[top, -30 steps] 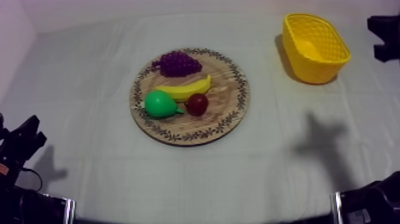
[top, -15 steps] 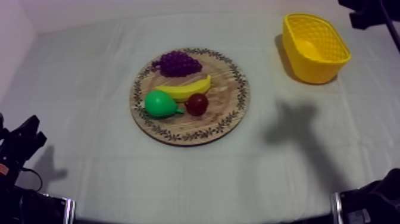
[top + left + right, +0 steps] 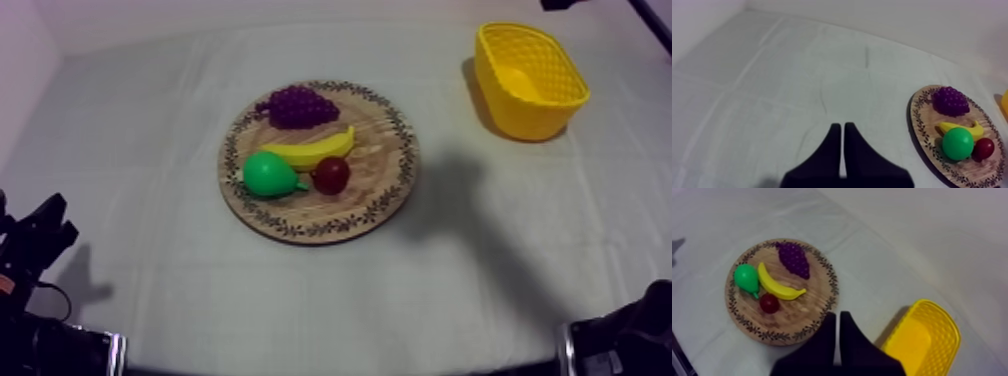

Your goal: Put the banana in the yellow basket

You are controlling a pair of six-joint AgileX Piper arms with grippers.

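Table (image 3: 150, 120): grey-white cloth, bearing all below. Board (image 3: 385, 190): round, wooden, mid-table, carrying four fruits. Basket (image 3: 520, 118): yellow, well apart from board, toward the right arm's side. Banana (image 3: 310, 152): on board, between grapes (image 3: 297, 105) and pear (image 3: 266, 174), small red fruit (image 3: 330, 175) just beside it; untouched.

Step, as judged: approach, pick not yet begun. Next move calls for right gripper (image 3: 837, 314) to part its fingers and descend across banana, clear of grapes and pear.

Right gripper: above cloth between board and basket, fingers together as narrow wedge, holding nothing. Left gripper (image 3: 839, 125): above bare cloth beside board, fingers together, holding nothing.
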